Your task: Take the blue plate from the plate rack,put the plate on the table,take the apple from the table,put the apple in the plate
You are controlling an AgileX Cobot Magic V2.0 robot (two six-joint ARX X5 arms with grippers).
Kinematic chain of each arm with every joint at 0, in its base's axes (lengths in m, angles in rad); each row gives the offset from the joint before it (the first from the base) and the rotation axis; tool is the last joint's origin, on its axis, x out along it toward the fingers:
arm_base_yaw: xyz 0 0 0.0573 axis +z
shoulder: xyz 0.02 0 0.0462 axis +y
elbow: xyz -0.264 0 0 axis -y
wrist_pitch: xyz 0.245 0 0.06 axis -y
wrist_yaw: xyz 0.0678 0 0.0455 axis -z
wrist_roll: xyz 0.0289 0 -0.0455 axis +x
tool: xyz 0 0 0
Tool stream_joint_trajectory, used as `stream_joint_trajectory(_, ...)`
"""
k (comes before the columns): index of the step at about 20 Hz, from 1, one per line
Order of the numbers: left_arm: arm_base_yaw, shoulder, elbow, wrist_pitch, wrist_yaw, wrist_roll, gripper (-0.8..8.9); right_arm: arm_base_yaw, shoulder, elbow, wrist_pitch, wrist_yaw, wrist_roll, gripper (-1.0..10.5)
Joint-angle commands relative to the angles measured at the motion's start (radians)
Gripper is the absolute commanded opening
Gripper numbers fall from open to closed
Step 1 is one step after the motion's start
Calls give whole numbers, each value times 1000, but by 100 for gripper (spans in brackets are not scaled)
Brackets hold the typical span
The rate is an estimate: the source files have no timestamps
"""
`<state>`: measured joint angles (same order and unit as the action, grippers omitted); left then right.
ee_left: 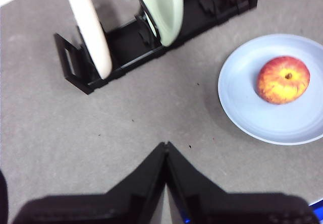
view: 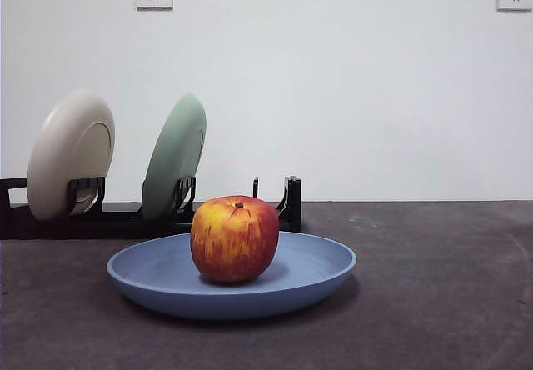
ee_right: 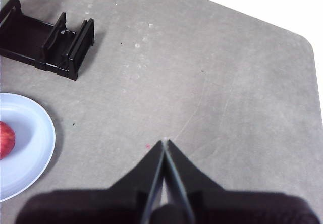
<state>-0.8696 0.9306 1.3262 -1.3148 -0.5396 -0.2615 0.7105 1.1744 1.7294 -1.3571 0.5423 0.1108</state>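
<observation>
Well, the apple [view: 235, 238] sits upright in the blue plate [view: 158, 274], a little off the plate's middle, stem up, and the plate lies flat on the table [view: 433, 303] just in front of the rack [view: 125, 217]. Behind it the cream plate [view: 70, 153] and the green plate [view: 174, 157] lean in their slots, while the slot at the rack's right end stands empty. My left gripper [ee_left: 165, 146] hangs above bare table with its jaws pressed together, grasping nothing, rack and plate both well apart from it. My right gripper [ee_right: 165, 142] is likewise clenched on nothing, over open table with the plate's rim off to one side. To my eye the work looks finished, so the step in hand is simply to hold off cleanly: I would keep both arms high and away from the plate, move nothing across the rack, and avoid nudging the rim, since a round apple could roll on that shallow dish.
</observation>
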Motion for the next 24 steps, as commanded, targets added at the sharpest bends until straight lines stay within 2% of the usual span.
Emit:
stream_joint_trajectory(1,11,0,-10,8,-3,19,-3,0,2,-4,-19,0,-6,1)
stream_joint_trajectory(3,31,0,-10,22,-5,29,-3,0,2,-4,-19,1,-6,1)
stream_joint_trajectory(6,158,-13,-29,186,-37,140,-3,0,2,-4,-19,1,-6,1)
stream_joint_trajectory(8,280,-59,-121,434,13,232,-3,0,2,-4,-19,0,-6,1)
stream_joint_trajectory(11,458,-181,-401,887,281,365,-3,0,2,-4,-19,1,-6,1)
stream_joint_trajectory(13,552,-258,-610,1146,360,380,-3,0,2,-4,-19,1,-6,1)
stream_joint_trajectory(15,630,-333,-796,1306,364,380,-3,0,2,-4,-19,1,-6,1)
stream_joint_trajectory(20,748,-550,-1091,1330,364,335,-3,0,2,-4,-19,1,-6,1)
stream_joint_trajectory(24,774,-684,-1181,1221,364,335,-3,0,2,-4,-19,1,-6,1)
